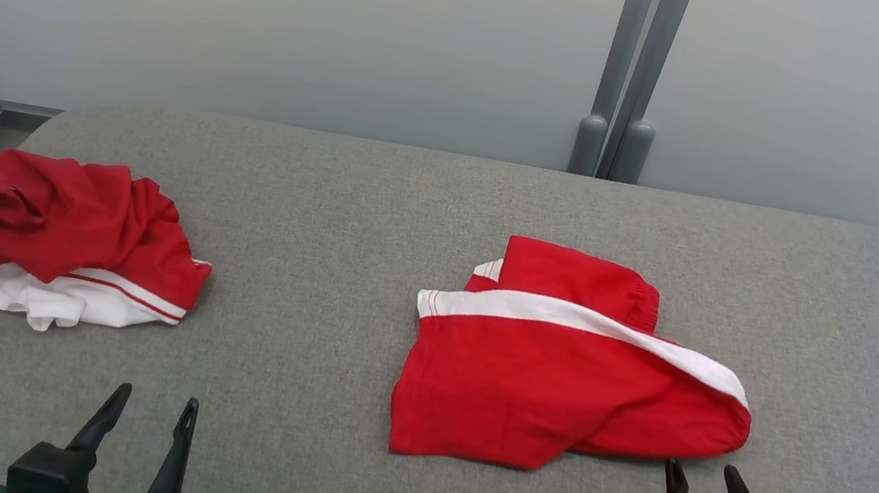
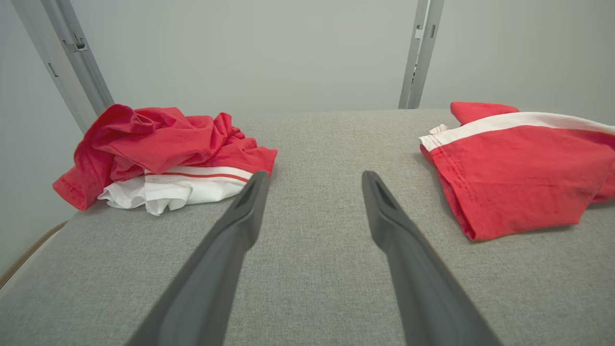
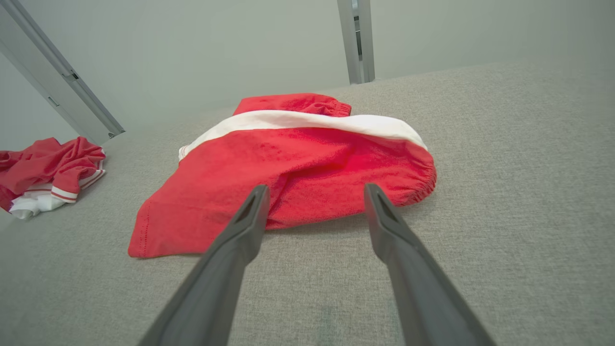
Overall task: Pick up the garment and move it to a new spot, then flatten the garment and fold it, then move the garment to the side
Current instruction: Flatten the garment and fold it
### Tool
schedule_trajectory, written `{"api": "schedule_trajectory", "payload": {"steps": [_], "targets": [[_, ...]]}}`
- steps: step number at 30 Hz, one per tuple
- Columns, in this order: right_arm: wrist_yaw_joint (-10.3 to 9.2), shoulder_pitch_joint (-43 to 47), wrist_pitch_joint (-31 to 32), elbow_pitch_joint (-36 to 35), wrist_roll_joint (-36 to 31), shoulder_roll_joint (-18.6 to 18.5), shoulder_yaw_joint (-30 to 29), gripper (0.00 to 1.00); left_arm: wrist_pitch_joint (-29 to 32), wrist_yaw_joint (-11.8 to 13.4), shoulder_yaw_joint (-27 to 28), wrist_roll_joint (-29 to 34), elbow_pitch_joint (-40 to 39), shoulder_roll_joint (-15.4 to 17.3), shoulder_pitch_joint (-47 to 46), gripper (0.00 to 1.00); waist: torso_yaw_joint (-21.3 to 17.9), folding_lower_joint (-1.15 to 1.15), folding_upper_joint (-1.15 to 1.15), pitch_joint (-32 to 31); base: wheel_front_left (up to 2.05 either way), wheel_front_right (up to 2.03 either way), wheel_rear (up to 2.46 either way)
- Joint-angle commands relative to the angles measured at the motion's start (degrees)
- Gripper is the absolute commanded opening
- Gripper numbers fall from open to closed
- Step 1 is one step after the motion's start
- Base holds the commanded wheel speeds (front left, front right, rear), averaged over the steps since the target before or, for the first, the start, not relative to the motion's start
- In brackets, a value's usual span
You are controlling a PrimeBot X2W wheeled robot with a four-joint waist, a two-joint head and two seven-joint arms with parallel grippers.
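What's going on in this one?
A two-armed robot faces a grey table with two red-and-white garments on it, and neither is held. The shorts lie fairly flat, centre-right. The right gripper is open, its tips right at their near edge without gripping them. The crumpled garment sits in a heap at the table's left edge. The left gripper is open too, over bare table.

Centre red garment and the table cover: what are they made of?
Centre red garment: soft knit cloth, probably cotton jersey, matte; it creases, shows stitched hem and gathered elastic edge. Table cover: grey woven or felt-like fabric, matte; fine speckled texture. Fibres can't be confirmed.
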Motion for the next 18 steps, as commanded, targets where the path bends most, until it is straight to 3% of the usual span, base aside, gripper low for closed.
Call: {"api": "schedule_trajectory", "payload": {"steps": [1, 18], "targets": [[-0.04, 0.7, 0.3, 0.0, -0.8, -0.1, -0.3, 1.00, 0.4, -0.2, -0.1, -0.5, 0.0, 0.7, -0.1, 1.00, -0.4, 0.00, 0.00, -0.2, 0.00, 0.00, 0.00], [-0.04, 0.5, 1.8, -2.1, 0.1, -0.1, -1.4, 1.00, 1.8, 0.5, -1.2, -2.1, -0.5, 0.9, 0.5, 1.00, -0.9, 0.00, 0.00, 1.1, 0.00, 0.00, 0.00]]}}
